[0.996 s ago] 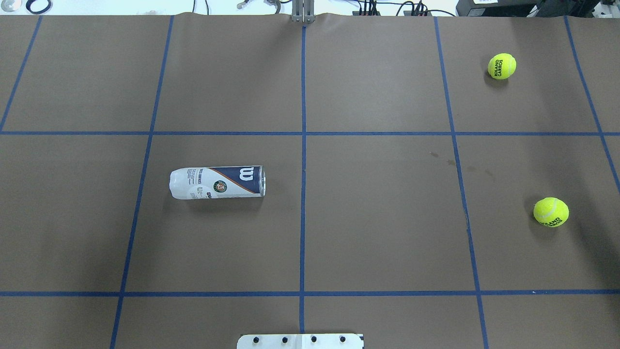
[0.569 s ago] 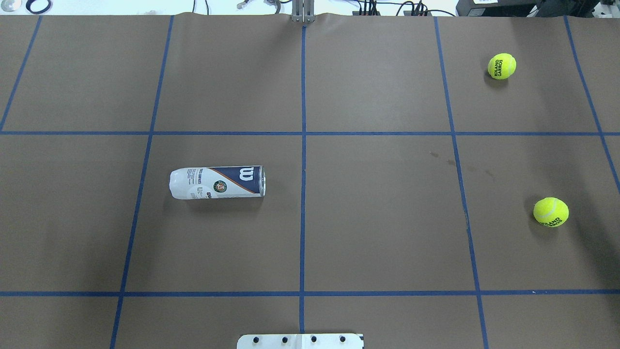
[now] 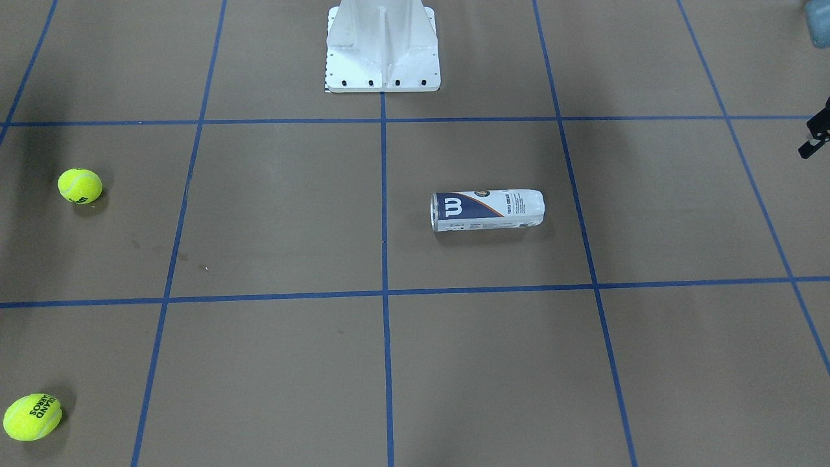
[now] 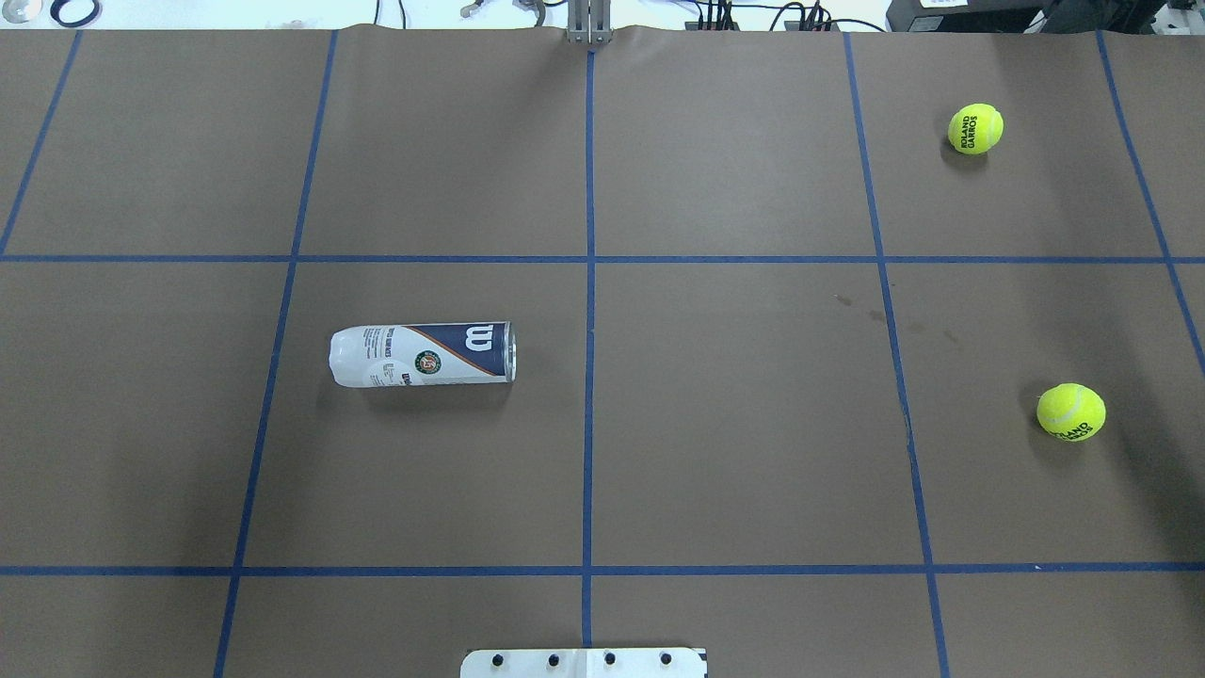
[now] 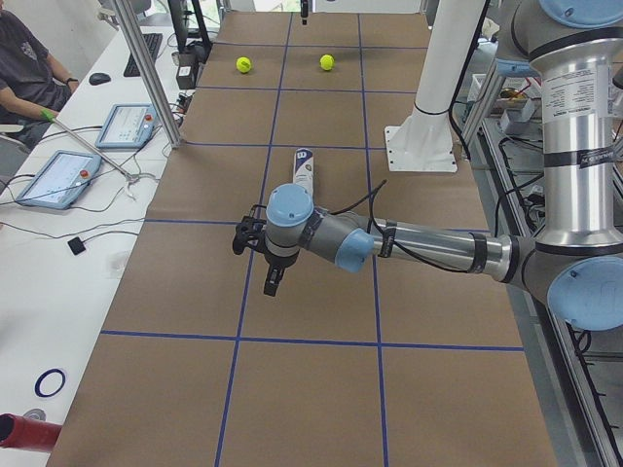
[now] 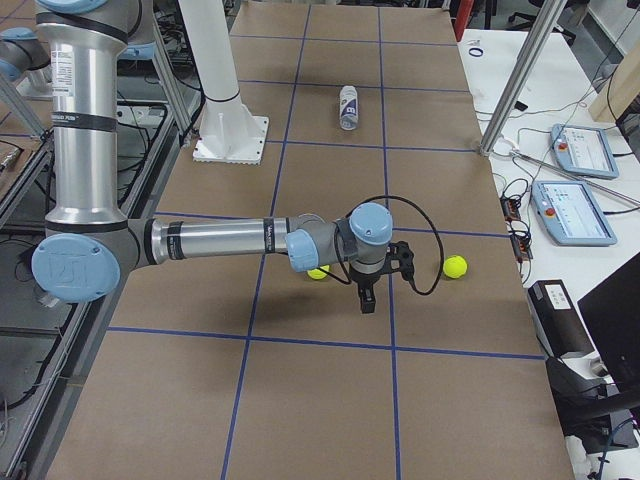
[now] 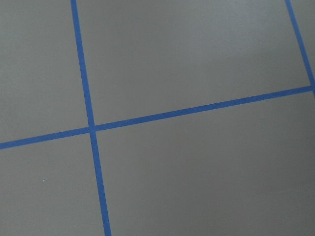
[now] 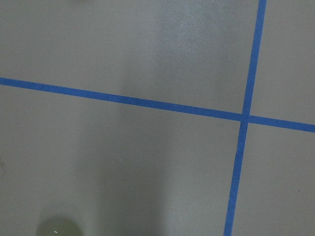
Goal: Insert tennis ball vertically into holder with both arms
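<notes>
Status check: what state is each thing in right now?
Holder: lying on its side on the table, metal rim toward the centre line, ungripped.
Far tennis ball: loose on the table, ungripped.
Near tennis ball: loose on the table, ungripped.
Left end effector: above the table; open or shut unclear.
Right end effector: above the table; open or shut unclear.

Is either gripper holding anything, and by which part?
Nothing held: the white-and-navy labelled plastic tube and both yellow tennis balls lie free on the brown table.
</notes>
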`<state>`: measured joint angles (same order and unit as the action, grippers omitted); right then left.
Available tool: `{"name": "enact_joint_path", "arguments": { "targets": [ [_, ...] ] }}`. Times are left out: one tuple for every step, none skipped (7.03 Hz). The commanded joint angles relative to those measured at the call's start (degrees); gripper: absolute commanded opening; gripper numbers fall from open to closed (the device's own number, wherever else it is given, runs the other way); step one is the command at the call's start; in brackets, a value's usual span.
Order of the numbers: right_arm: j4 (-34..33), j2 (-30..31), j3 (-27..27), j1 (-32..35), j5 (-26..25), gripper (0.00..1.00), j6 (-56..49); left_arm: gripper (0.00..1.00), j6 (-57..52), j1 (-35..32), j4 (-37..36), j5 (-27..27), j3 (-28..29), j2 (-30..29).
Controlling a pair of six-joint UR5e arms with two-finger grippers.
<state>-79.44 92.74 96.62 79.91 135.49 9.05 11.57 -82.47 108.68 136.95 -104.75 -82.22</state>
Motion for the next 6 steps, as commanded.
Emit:
{"name": "enact_joint_path", "arguments": {
  "targets": [
    [0.0,0.1,-0.1,0.0,0.2,0.99,0.0,1.00,0.2,0.3,1.8,0.1,-0.1,-0.6],
    [0.1,0.1,-0.3,-0.1,0.4,0.99,0.1,1.00,-0.2,2.3,1.9,0.0,-0.5,-2.4],
    [0.1,0.1,-0.5,-0.2,0.5,0.99,0.1,1.00,-0.2,5.4,1.8,-0.5,-0.2,-3.6],
    [0.2,0.1,-0.7,-0.4,0.7,0.99,0.1,1.00,-0.2,7.2,3.2,-0.5,-0.3,-4.6],
    [0.2,0.0,-1.1,-0.8,1.0,0.99,0.2,1.00,0.1,7.3,7.6,-0.5,0.1,-6.9],
    [0.2,0.0,-1.1,-1.1,1.1,0.99,0.4,0.99,0.6,8.5,10.4,-0.3,0.2,-8.9]
  ]
}}
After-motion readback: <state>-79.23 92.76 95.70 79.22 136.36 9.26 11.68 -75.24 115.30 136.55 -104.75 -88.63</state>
